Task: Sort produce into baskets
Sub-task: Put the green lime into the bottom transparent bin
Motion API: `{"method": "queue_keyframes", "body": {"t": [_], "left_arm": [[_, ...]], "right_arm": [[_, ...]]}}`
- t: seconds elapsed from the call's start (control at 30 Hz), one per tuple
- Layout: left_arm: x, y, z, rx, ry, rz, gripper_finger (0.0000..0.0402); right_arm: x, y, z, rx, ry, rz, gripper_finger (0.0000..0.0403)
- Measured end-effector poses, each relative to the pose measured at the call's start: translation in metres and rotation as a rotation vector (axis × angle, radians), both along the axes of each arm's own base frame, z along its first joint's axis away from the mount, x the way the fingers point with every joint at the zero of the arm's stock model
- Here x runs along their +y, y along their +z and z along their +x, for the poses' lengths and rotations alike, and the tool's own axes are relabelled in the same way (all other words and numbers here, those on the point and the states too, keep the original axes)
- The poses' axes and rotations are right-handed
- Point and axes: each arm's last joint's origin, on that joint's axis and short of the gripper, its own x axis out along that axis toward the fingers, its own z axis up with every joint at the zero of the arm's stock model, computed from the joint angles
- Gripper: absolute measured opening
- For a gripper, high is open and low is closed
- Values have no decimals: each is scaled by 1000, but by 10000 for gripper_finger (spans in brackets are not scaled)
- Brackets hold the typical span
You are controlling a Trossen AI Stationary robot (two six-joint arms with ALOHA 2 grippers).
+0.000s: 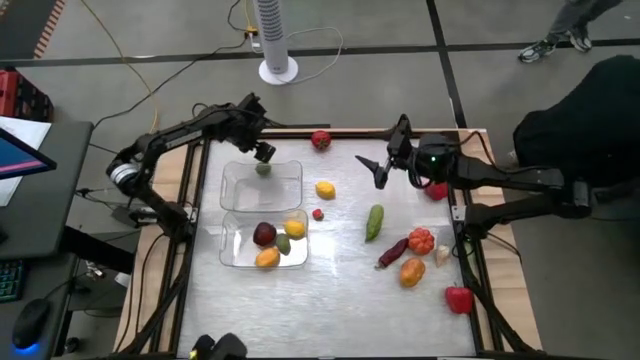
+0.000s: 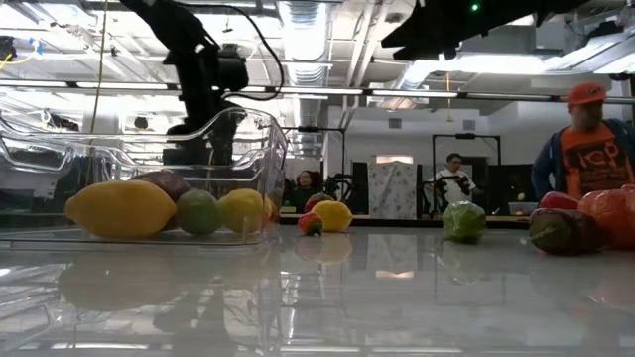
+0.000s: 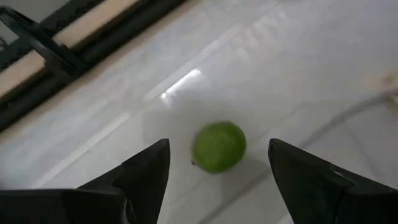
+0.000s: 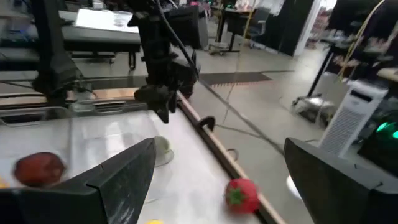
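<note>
My left fingers [image 3: 217, 180] hang spread above a lime [image 3: 218, 147] lying in the far basket [image 1: 290, 172]. The near basket [image 1: 232, 252] holds four pieces. About ten more wait on the bench [image 1: 330, 290]; my right fingers [image 1: 380, 172] hover open, empty.

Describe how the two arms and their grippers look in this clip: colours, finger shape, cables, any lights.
Both arms are black, jointed links. The left arm has a silver metal collar near its base and black cabling along it. The right arm shows a small green light near its wrist. The left gripper and the right gripper have flat, matte black, wedge-shaped fingers tapering to points.
</note>
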Motion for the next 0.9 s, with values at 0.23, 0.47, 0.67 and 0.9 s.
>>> {"method": "queue_keyframes", "body": {"t": [0.23, 0.47, 0.67, 0.9], "left_arm": [[27, -7, 15, -50, 54, -140, 287], [41, -30, 24, 111, 82, -353, 311], [41, -39, 27, 202, 92, -343, 335], [41, -39, 28, 173, 118, -360, 363]], "right_arm": [[-20, 7, -7, -43, 12, -59, 379], [-37, 5, -15, -27, 32, -65, 379], [-46, 7, -20, -33, 74, -88, 379], [-52, 12, -23, -71, 101, -130, 379]]}}
